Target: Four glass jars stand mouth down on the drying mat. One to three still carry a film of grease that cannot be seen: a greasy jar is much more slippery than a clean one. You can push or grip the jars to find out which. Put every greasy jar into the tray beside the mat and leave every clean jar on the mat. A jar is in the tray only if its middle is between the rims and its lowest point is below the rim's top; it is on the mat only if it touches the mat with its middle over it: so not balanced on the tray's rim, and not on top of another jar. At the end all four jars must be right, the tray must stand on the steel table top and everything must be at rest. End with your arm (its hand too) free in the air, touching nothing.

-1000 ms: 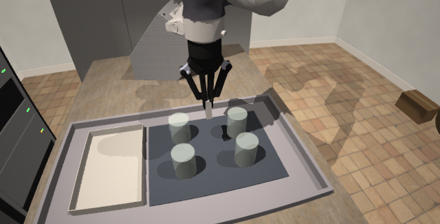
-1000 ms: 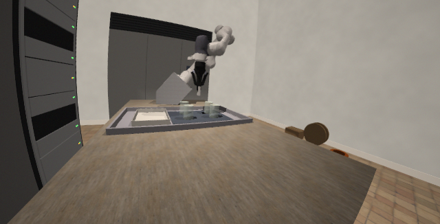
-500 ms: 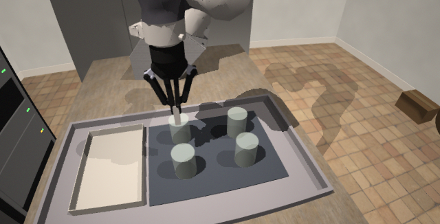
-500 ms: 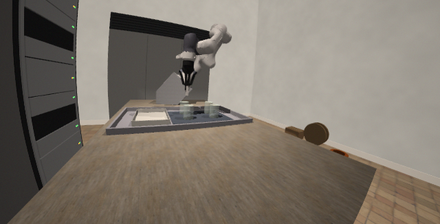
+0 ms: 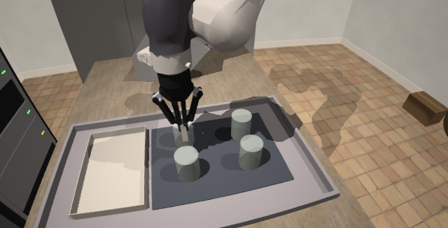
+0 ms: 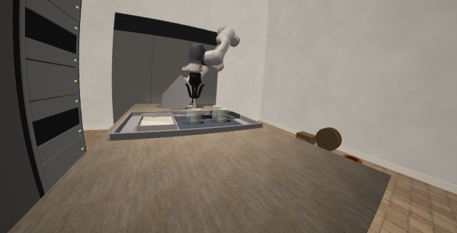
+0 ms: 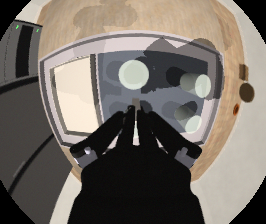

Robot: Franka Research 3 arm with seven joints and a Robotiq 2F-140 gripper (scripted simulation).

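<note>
My gripper (image 5: 184, 138) (image 6: 195, 105) (image 7: 135, 103) is shut and empty. In the top view its fingertips overlap the back left jar (image 5: 178, 140) (image 7: 133, 75); they look low, at its front side, but contact cannot be told. The front left jar (image 5: 187, 165) (image 6: 195, 116) stands nearer the top and exterior views and is mostly behind the fingers in the wrist view. The back right jar (image 5: 241, 126) (image 7: 202, 86) and front right jar (image 5: 250, 152) (image 7: 193, 123) stand upright. All four are on the dark mat (image 5: 210, 187). The cream tray (image 5: 115, 189) (image 6: 157, 120) (image 7: 74, 102) holds no jar. Grease cannot be seen.
A raised grey rim (image 5: 316, 159) (image 6: 186, 133) surrounds the tray and mat. The tray's low wall (image 5: 145, 172) stands close to the mat's left edge. The right jars stand apart from the left pair. A rack (image 6: 53, 65) stands at the left.
</note>
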